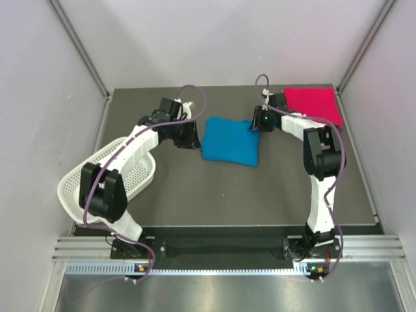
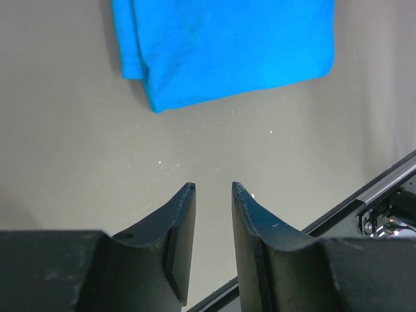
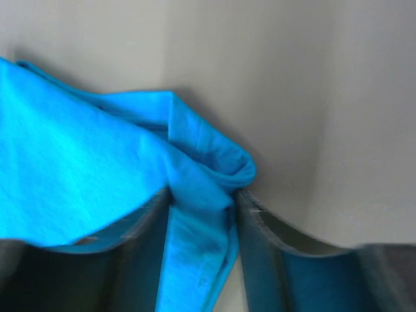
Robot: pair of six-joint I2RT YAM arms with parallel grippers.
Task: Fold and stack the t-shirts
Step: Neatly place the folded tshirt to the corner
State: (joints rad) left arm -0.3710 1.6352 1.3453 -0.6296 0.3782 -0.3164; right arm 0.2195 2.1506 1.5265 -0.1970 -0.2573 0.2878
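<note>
The folded blue t-shirt (image 1: 231,141) lies in the middle of the dark table. The pink-red t-shirt (image 1: 315,103) lies folded at the back right corner. My right gripper (image 1: 257,123) is at the blue shirt's back right corner. In the right wrist view, a bunched fold of the blue t-shirt (image 3: 78,175) fills the gap of the right gripper (image 3: 203,195), with both fingers pressed against it. My left gripper (image 1: 188,135) hovers just left of the blue shirt. The left wrist view shows the left gripper (image 2: 213,187) open and empty, with the blue t-shirt (image 2: 227,45) ahead of it.
A white mesh basket (image 1: 110,170) sits at the table's left edge, partly under the left arm. White walls enclose the table on three sides. A metal rail (image 2: 364,195) runs along the table edge in the left wrist view.
</note>
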